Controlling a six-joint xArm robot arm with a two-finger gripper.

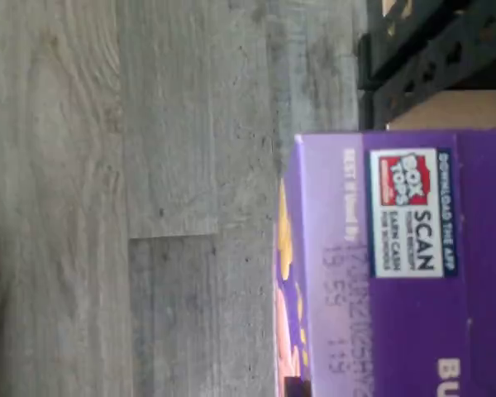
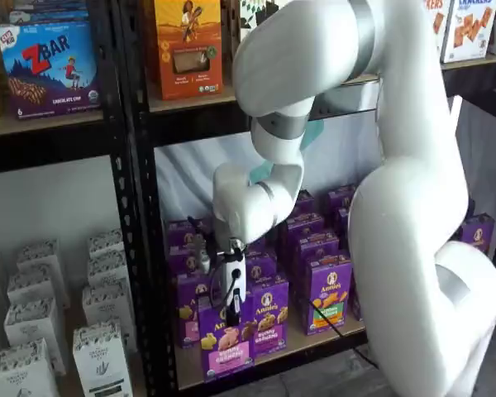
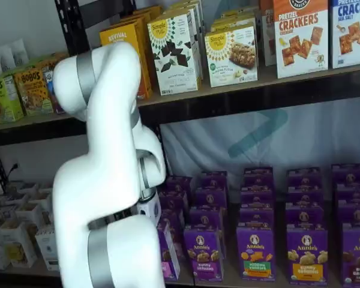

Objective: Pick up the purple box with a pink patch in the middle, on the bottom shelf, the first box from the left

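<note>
**Purple box in the gripper at the front of the bottom shelf**

The purple box [image 2: 227, 343] stands upright at the front edge of the bottom shelf [image 2: 314, 343], leftmost of the front row and pulled a little forward of its neighbours. Its pink panel faces outward, with the bunny logo above it. The gripper [image 2: 234, 308] comes down on it from 12 o'clock, black fingers clamped on the box's top edge; the jaws are closed on the box. A black cable runs beside the fingers.

At 3 o'clock of the purple box, just beside it, stands a carton with a purple panel [image 2: 269, 318], and further at 3 o'clock one with a green-and-orange panel [image 2: 329, 291]. More purple cartons fill the rows behind.

In a shelf view the white arm [image 3: 111, 180] covers most of the box; only a narrow strip of it [image 3: 167, 252] shows at the arm's 3 o'clock side, and the gripper's white body shows just above it.

The wrist view shows the box's top flap [image 1: 413, 265] close up, with a Box Tops sticker [image 1: 409, 211], grey plank floor [image 1: 132, 198] beyond it, and a black perforated rail [image 1: 430, 58] of the rack.
</note>
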